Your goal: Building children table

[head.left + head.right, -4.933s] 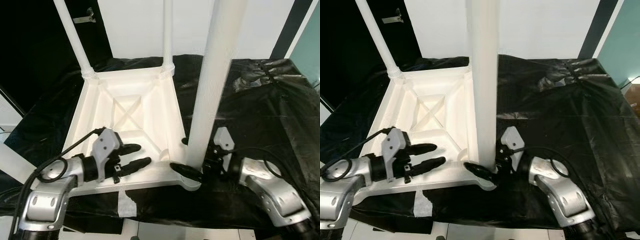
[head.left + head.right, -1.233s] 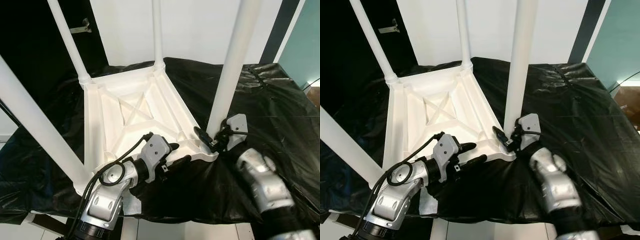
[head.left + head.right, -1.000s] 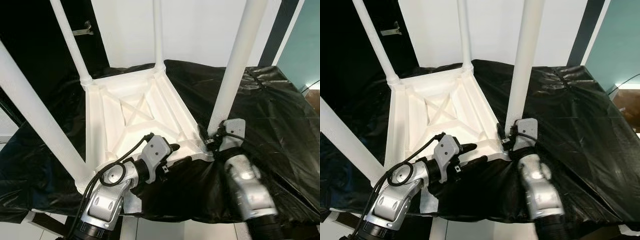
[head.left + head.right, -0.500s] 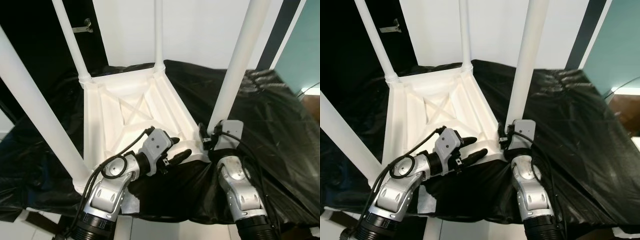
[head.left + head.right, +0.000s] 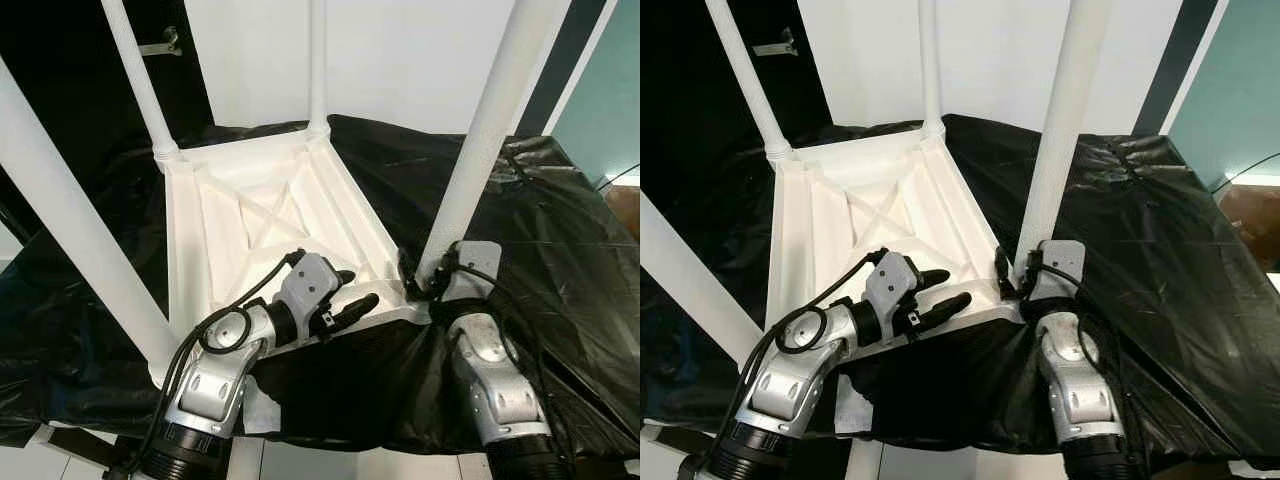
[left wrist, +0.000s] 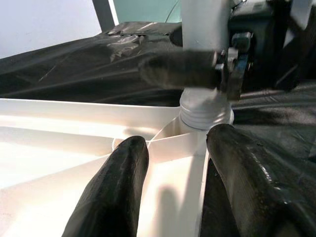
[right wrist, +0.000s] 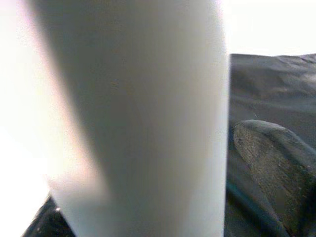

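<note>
Upturned white plastic children's table, lying top-down on crumpled black plastic sheeting, with four round white legs pointing up. Near right white leg screwed into the corner socket nearest the right arm. Left gripper over the near edge of the tabletop's ribbed underside, fingers spread apart and holding nothing, one finger above the inner face, the other along the outer rim, pointing toward the base of that leg. Right gripper pressed up against the foot of the same leg, black fingers to either side of it just above the socket; from the wrist camera, the leg very close and blurred, one dark finger beside it. Whether clamped tight on the leg or just around it: cannot tell.
</note>
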You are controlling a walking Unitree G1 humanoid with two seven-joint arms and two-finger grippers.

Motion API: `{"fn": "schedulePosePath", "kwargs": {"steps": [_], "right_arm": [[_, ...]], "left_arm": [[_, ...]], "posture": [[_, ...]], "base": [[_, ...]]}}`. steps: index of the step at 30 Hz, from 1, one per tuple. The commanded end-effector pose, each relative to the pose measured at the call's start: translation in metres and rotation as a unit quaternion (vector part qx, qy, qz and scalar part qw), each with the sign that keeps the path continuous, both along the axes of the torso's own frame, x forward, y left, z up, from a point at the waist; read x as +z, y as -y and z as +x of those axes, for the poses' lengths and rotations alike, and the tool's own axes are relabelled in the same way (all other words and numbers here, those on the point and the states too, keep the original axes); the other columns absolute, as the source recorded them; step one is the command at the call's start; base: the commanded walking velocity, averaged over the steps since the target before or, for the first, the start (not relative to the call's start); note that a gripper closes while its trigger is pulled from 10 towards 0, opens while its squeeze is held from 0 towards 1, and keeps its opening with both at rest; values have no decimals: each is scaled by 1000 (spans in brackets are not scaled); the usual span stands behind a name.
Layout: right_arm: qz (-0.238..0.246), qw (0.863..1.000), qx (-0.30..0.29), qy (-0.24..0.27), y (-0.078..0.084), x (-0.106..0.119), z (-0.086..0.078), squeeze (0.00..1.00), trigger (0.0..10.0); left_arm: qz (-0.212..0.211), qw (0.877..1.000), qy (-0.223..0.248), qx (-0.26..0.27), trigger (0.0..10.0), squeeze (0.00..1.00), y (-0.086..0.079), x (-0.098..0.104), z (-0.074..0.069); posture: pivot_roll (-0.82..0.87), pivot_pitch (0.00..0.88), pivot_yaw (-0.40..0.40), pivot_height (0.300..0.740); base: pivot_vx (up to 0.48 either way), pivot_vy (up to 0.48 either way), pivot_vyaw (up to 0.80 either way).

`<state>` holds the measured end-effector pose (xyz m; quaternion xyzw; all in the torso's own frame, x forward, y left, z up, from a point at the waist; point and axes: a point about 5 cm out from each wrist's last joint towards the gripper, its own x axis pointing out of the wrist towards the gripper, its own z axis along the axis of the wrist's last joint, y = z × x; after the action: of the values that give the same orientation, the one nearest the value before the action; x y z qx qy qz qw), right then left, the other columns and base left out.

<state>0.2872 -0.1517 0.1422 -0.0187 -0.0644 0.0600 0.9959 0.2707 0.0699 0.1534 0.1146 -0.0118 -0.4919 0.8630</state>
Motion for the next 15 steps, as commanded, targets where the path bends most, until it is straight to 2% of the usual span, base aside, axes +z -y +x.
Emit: {"fn": "schedulePosePath", "kwargs": {"steps": [1, 2, 3, 4, 6, 10, 15], "right_arm": [[2, 1000, 24, 8, 0, 2, -3, 0, 10000], [-2, 998, 58, 8, 3, 4, -5, 0, 10000], [-17, 993, 116, 12, 9, 8, -7, 0, 10000], [-26, 990, 139, 14, 10, 10, -7, 0, 10000], [-26, 990, 139, 14, 10, 10, -7, 0, 10000], [-54, 976, 211, 4, 9, 11, -1, 0, 10000], [-61, 974, 216, 1, 8, 10, 2, 0, 10000]], "left_arm": [[-6, 998, 18, 56, 10000, 0, -3, 2, 3], [-6, 998, 18, 54, 10000, 0, -2, 2, 3], [-7, 999, 15, 48, 10000, 0, 1, 1, 3], [-7, 999, 14, 46, 10000, 0, 2, 1, 2], [-7, 999, 14, 46, 10000, 0, 2, 1, 2], [-7, 999, 12, 39, 10000, 0, 4, 0, 1], [-2, 999, 10, 43, 10000, 0, -1, 0, 0]], "posture": [[11, 0, -12, 740], [7, 0, -10, 740], [0, 0, -7, 740], [-1, 0, -6, 740], [-1, 0, -6, 740], [12, 0, -7, 740], [22, 0, -2, 740]], "base": [[0, 0, 0], [0, 0, 0], [0, 0, 0], [0, 0, 0], [0, 0, 0], [0, 0, 0], [0, 0, 0]]}}
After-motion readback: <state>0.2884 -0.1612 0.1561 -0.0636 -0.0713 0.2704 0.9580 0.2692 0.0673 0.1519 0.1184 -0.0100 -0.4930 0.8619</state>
